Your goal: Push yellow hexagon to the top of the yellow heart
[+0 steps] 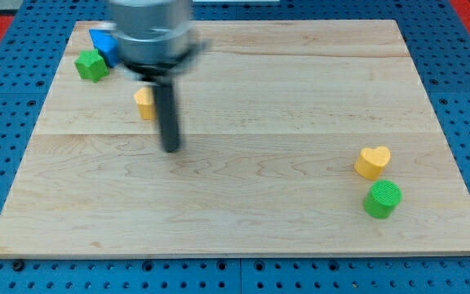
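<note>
Wooden bench (300,90) fills most of the view, pale planks running side to side, set on a blue pegboard (463,98); arm comes in from the view's top, its body blurred; dark rod drops straight down; my tip (170,149) rests on the bench left of centre.

No pincer on this rig, only the rod, so nothing to report as apart or together.

Yellow hexagon (144,104) sits in the upper left part of the bench, just to the view's left of the rod and partly hidden behind it; shape hard to confirm from the visible part; my tip lies below it and slightly to its right, near, whether the rod shaft touches it I cannot tell.

Yellow heart (372,162) sits far over on the view's right, well apart from the hexagon and from my tip; green cylinder (382,199) just below the heart, close beside it, contact unclear.

Upper left corner: green block (91,64), star-shaped, near the bench edge; blue block (104,41) just above and right of it, partly covered by the arm body, shape not clear.
</note>
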You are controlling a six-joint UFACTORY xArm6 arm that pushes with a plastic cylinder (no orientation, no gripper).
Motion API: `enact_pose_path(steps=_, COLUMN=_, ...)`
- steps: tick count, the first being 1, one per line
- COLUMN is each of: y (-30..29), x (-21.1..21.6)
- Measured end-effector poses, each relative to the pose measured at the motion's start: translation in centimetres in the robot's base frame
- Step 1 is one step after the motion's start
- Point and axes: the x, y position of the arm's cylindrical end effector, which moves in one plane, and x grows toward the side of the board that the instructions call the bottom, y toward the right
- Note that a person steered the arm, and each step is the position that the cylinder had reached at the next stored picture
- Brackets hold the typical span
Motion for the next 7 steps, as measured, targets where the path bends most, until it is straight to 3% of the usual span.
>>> enact_pose_path(steps=1, y=-7.2, x=-3.4)
enact_pose_path(steps=2, y=-5.0, x=-5.4)
enact_pose_path(steps=3, y=5.5, x=-5.7)
enact_pose_path(steps=5, y=2.0, x=-8.8)
enact_pose_path(steps=7, y=15.0, x=-9.9)
